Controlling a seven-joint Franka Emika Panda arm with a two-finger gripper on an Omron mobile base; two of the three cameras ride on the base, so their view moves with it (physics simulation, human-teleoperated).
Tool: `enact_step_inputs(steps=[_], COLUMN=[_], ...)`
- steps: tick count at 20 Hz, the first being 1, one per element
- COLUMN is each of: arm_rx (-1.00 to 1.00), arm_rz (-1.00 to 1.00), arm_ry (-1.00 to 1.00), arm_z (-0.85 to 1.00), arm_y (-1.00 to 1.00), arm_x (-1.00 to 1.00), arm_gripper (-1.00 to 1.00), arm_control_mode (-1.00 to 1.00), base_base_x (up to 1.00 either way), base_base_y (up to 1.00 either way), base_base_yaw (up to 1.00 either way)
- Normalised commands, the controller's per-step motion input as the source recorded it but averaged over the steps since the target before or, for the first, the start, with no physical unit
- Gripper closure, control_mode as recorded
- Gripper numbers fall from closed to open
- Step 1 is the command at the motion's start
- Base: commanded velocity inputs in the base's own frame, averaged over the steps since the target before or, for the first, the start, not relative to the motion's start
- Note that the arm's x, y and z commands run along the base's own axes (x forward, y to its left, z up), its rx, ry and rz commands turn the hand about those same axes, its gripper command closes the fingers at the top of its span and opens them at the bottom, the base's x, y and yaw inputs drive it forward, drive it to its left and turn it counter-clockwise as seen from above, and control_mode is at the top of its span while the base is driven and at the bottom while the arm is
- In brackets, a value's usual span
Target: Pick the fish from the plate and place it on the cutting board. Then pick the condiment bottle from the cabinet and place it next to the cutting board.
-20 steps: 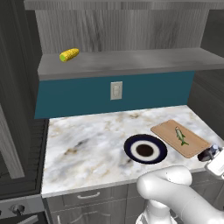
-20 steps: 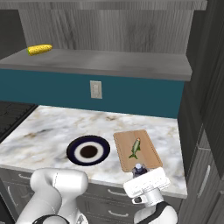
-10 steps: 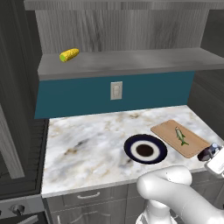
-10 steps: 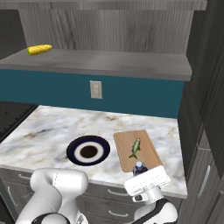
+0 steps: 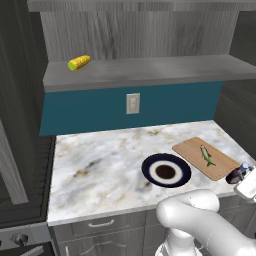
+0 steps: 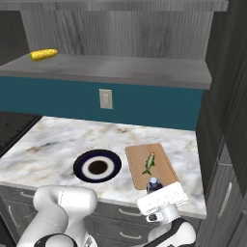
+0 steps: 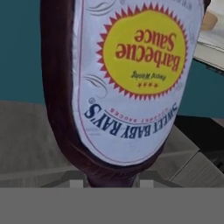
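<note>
Barely anything has changed over the last second: the hand point(image 6: 155, 198) has eased a touch higher at the front right corner of the tabletop point(image 5: 100, 170), and the base views hold the same framing. Fish, plate and board sit just as they did.

The condiment bottle point(image 7: 127, 83) is clamped in the closed hand, its dark brown body squeezed between the 2 finger tips at the bottom of the hand view. Its label reads upside down there, so in that view the base points up and the neck runs down toward the hand. In the right base view the bottle point(image 6: 154, 184) stands roughly upright, pale cap on top, poking up behind the white hand just off the near end of the cutting board point(image 6: 150, 165). In the left base view it point(image 5: 242, 170) shows at the right edge, beside the board's near right corner.

The fish point(image 5: 207, 156) lies flat on the cutting board, long axis running along the board's length, from far-left to near-right in the left base view. The plate point(image 5: 166, 170) sits just left of the board, apart from it.

The arm is folded low in front of the tabletop edge, elbow bulging below the plate, forearm reaching right with the hand at tabletop height. On the cabinet point(image 5: 150, 70) shelf, a yellow corn cob point(image 5: 79, 63) rests at the far left.
</note>
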Motion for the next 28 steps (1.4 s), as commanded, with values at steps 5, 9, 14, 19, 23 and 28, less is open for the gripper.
enact_step_inputs(steps=[5, 9, 14, 19, 23, 28], arm_rx=[0.00, 0.00, 0.00, 0.00, 0.00, 0.00], arm_rz=[0.00, 0.00, 0.00, 0.00, 0.00, 0.00], arm_ry=[0.00, 0.00, 0.00, 0.00, 0.00, 0.00], arm_z=[-0.03, -0.05, -0.05, -0.06, -0.10, -0.08], arm_y=[0.00, 0.00, 0.00, 0.00, 0.00, 0.00], arm_x=[0.00, 0.00, 0.00, 0.00, 0.00, 0.00], arm_gripper=[1.00, 1.00, 1.00, 1.00, 1.00, -1.00], arm_control_mode=[-1.00, -1.00, -1.00, -1.00, -1.00, -1.00], base_base_x=[0.00, 0.00, 0.00, 0.00, 0.00, 0.00], base_base_y=[0.00, 0.00, 0.00, 0.00, 0.00, 0.00], base_base_yaw=[0.00, 0.00, 0.00, 0.00, 0.00, 0.00])
